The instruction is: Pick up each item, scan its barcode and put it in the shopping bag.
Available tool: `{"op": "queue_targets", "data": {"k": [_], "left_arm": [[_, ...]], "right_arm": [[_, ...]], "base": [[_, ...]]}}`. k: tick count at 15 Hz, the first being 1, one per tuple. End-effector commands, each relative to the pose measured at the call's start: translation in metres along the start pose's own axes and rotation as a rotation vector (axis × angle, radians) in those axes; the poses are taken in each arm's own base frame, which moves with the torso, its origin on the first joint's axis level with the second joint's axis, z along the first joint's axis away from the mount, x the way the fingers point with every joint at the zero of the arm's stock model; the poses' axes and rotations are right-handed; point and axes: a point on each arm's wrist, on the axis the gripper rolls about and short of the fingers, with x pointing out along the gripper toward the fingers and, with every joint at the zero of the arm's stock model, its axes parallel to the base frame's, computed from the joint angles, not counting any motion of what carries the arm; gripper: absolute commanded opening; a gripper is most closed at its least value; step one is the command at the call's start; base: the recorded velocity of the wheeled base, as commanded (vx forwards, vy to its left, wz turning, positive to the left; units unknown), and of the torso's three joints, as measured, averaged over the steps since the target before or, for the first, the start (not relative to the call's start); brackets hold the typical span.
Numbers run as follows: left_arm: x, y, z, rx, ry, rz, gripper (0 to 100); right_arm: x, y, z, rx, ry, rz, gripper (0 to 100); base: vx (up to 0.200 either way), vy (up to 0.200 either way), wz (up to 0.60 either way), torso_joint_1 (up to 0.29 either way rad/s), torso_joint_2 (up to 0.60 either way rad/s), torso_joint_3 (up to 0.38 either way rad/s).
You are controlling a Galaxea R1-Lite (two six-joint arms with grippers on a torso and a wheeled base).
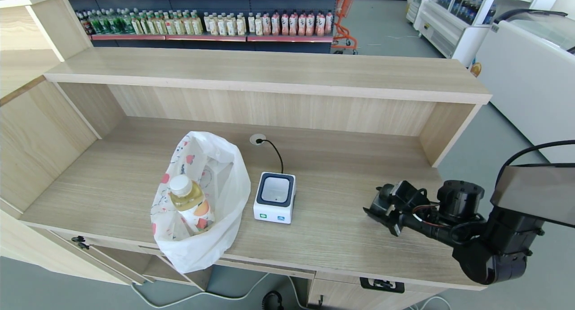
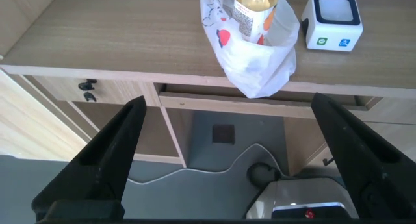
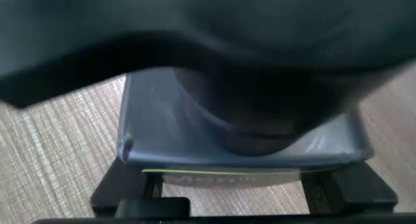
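My left gripper (image 2: pixel 229 100) is wide open and holds nothing, in front of the counter (image 1: pixel 341 175) and higher than its top. My right gripper (image 1: pixel 379 213) is low over the counter, with a blue-grey pack (image 3: pixel 247 160) between its fingers. This gripper is partly open and closing. 1 bottle (image 1: pixel 188 202) stands in the shopping bag (image 1: pixel 233 184), long axis vertical, white cap up, left of the scanner (image 1: pixel 275 197).

Matt, smooth pale wood-grain tabletop (image 1: pixel 341 197); shopping bag (image 1: pixel 229 184) thin crinkled translucent white plastic film; bottle (image 1: pixel 191 202) inside clear glossy plastic, white cap; scanner (image 1: pixel 275 197) at bag's 3 o'clock smooth white plastic, dark glossy window.
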Motion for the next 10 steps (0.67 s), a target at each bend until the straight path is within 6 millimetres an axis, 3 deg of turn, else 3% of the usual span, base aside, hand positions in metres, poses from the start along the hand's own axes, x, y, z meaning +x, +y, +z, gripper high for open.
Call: {"op": "queue_targets", "data": {"k": [1, 7, 10], "left_arm": [[0.0, 0.0, 0.0, 0.0, -0.001, 0.0, 100], [0.0, 0.0, 0.0, 0.0, -0.001, 0.0, 100], [0.0, 0.0, 0.0, 0.0, -0.001, 0.0, 100]], "right_arm": [[-0.002, -0.002, 0.004, -0.009, -0.014, -0.01, 0], [-0.022, -0.015, 0.039, -0.02, -0.082, -0.064, 0], [-0.057, -0.023, 0.084, 0.071, -0.176, -0.108, 0]], "base": [[0.0, 0.0, 0.0, 0.0, 0.0, 0.0], [0.0, 0.0, 0.0, 0.0, 0.0, 0.0], [0.0, 0.0, 0.0, 0.0, 0.0, 0.0]]}}
